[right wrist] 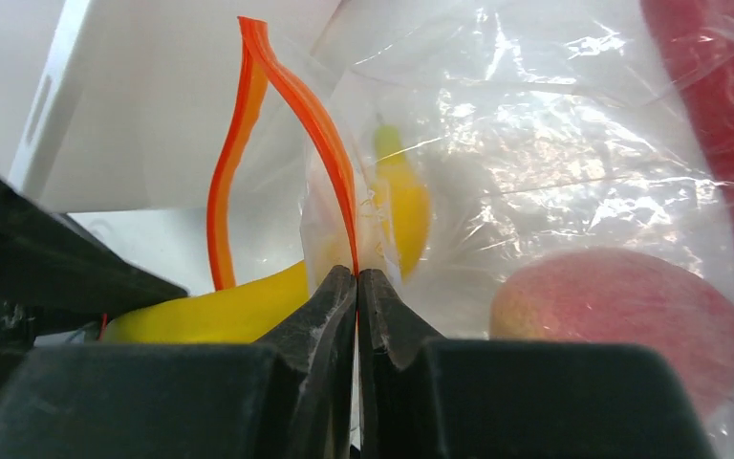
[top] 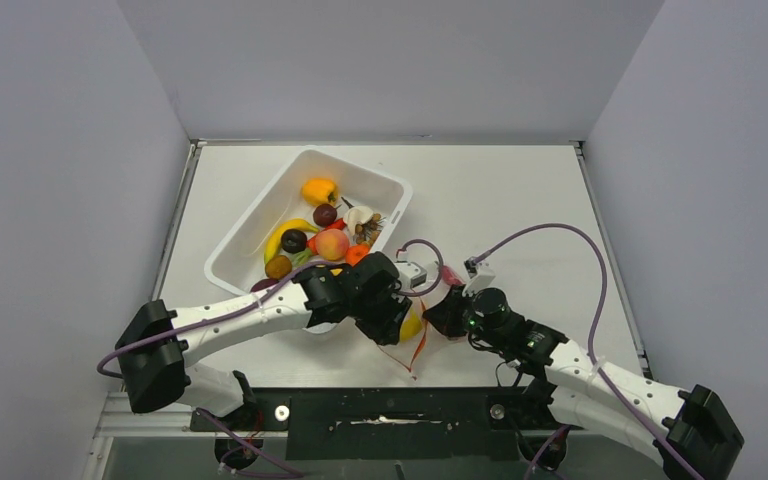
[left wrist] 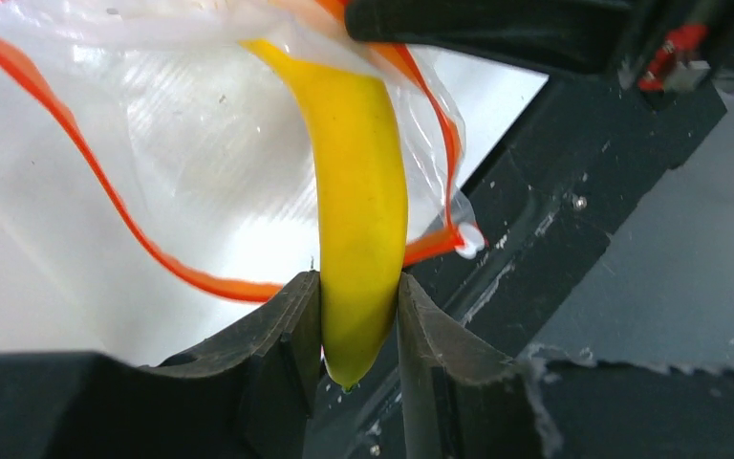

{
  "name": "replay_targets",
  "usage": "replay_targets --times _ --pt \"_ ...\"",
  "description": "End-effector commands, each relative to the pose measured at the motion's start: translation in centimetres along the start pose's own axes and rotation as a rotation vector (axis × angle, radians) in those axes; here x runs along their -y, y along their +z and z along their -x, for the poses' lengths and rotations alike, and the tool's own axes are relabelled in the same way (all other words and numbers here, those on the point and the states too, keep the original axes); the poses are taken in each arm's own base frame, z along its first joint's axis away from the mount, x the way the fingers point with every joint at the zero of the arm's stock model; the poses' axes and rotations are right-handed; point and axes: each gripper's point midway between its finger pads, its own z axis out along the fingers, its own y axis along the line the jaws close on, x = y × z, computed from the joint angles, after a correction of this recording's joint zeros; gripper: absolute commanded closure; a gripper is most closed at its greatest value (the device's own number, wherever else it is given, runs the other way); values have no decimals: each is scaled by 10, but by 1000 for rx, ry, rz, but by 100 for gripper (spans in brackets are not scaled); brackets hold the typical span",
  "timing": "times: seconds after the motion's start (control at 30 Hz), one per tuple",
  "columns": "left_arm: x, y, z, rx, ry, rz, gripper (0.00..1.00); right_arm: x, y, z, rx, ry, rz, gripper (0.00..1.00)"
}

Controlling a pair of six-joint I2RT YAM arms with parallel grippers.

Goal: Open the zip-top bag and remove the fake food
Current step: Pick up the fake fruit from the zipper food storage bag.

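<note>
**Both arms meet on the bag at 6 o'clock of the bench**

The left arm (top: 250,315) lies low from its base at 8 o'clock. It stretches almost level toward the middle and ends near the front edge of the bench (top: 520,200). The left jaws are clamped on the end of the banana (left wrist: 358,191), one finger on each side. In the left wrist view the banana's long axis runs from 12 to 6 o'clock, gently curved. Its tip sits at 6 o'clock between the fingers, and its upper part is inside the zip-top bag (left wrist: 182,124). It comes out between the two sides of the orange zip strip (left wrist: 239,287), which stand apart.

The bag is held between the two wrists, at 5 o'clock of the white tub (top: 260,215), which holds other toy fruit.

The right arm (top: 580,380) slants from its base at 4 o'clock toward 10 o'clock to meet the left. The right jaws are pressed together on the bag's edge, where the strip runs down into them. In the right wrist view the strip rises toward 12 o'clock. Through the plastic show a peach-coloured fruit (right wrist: 612,306) at 4 o'clock and a red piece (right wrist: 726,124) at 2 o'clock.
</note>
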Motion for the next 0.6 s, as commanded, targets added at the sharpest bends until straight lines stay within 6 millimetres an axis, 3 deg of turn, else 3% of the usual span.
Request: replay_targets --times 0.0,0.1,0.23,0.57 --pt "9 -19 -10 -99 49 -39 100 2 -4 25 95 16 -62 99" --pt "8 -23 -24 -163 55 -36 100 10 -9 31 136 43 -103 99" --pt "11 -31 -23 -147 67 -47 100 26 -17 35 189 85 -170 100" --pt "24 -78 28 129 106 -91 100 36 -24 34 212 119 -193 100"
